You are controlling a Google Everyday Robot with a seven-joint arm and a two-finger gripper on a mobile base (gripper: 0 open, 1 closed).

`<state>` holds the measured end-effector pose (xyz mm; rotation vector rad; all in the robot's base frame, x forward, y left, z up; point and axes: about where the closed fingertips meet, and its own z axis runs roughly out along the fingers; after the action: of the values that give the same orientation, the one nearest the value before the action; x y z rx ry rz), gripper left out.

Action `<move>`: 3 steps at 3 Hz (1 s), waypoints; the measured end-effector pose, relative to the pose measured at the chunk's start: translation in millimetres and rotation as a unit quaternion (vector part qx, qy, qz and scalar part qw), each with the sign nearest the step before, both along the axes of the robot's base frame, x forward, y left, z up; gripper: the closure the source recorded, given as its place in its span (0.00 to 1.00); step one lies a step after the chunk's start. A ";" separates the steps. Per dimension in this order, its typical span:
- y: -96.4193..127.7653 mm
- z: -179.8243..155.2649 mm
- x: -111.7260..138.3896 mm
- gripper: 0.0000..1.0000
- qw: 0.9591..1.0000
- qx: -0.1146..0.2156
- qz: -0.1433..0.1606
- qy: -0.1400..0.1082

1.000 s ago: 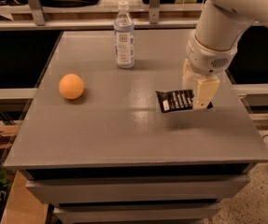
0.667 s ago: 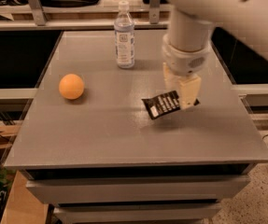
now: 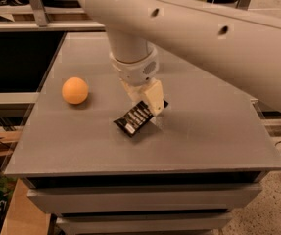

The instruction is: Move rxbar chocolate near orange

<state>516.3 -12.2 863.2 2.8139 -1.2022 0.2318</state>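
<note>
1. Front edge. The tabletop (image 3: 213, 131) is a plain grey slab. Below its near edge sit two stacked grey drawer fronts (image 3: 140, 197).

2. Task item. The rxbar chocolate (image 3: 134, 119) is right of the orange (image 3: 75, 90) and nearer the front edge than the orange, with bare tabletop between the two. They are near each other but not touching. The bar is a flat black wrapper with white lettering lines on its upper face. It lies on a diagonal. The low end points toward the front edge, on the side toward the orange. The high end points away from the orange and toward the back. A shadow falls on the tabletop just beside the low end. The bar appears to be held clear of the surface, though contact at the lowest corner cannot be ruled out.

3. Pincer. The pincer (image 3: 151, 105) is right of the orange, directly over the high end of the bar. It points downward. Its cream-coloured fingers (image 3: 150, 94) are clenched on that end of the rxbar chocolate, and one finger covers part of the wrapper.

4. Orange. The orange rests on the tabletop toward the left edge. It is round, smooth and plain, and nothing touches it.

5. Arm. The white wrist (image 3: 132, 65) rises from the pincer, behind and right of the orange. The thick white arm (image 3: 203, 38) crosses the upper view from there toward the right edge.
</note>
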 end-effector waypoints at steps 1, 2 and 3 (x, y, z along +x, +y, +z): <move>10.5 -0.6 3.0 1.00 1.000 0.006 0.012 -0.005; 13.8 3.4 5.6 1.00 1.000 0.023 0.016 -0.015; 32.8 10.6 15.9 1.00 0.998 0.040 0.049 -0.018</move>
<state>532.2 20.6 873.8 2.9531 -1.1065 0.2479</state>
